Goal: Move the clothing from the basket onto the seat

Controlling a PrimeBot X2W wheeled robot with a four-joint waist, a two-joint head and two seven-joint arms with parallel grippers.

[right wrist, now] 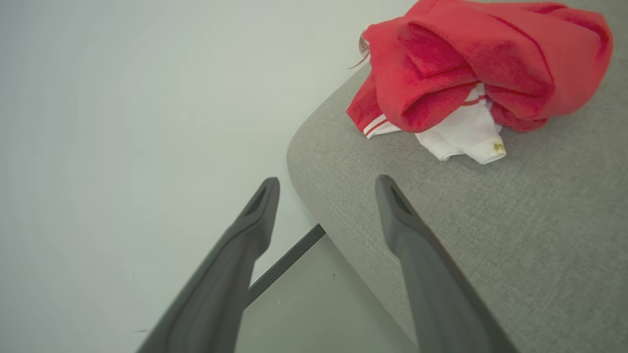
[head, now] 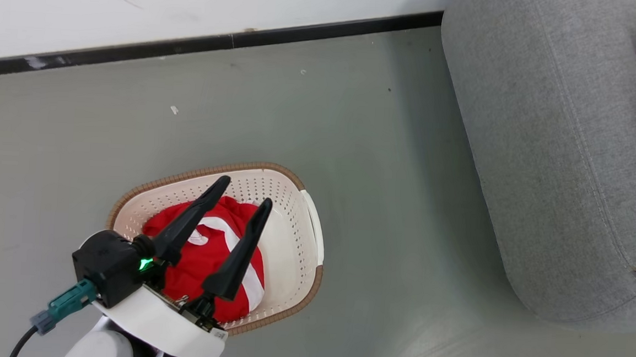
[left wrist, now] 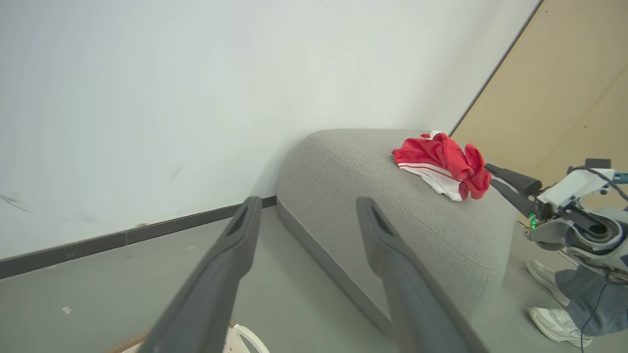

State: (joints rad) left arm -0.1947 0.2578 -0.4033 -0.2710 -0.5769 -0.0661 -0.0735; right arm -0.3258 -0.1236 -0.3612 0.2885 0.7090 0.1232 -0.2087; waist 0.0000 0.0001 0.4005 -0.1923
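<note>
White wall [head: 141, 2] meets grey floor [head: 380, 149] at black skirting [head: 193, 44].

Perhaps one garment [head: 198, 264] in basket [head: 290, 242], second garment [left wrist: 440, 158] on seat [head: 545, 159] rightward

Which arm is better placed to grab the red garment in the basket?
Left. The left claw hangs open above the red garment in the basket; the right claw is away at the sofa.

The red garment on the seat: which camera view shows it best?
The right wrist view: the red garment lies close and large on the grey seat, its folds and white panel clear. The left wrist view shows it whole but small; the head view catches a corner of it at the right edge.
</note>
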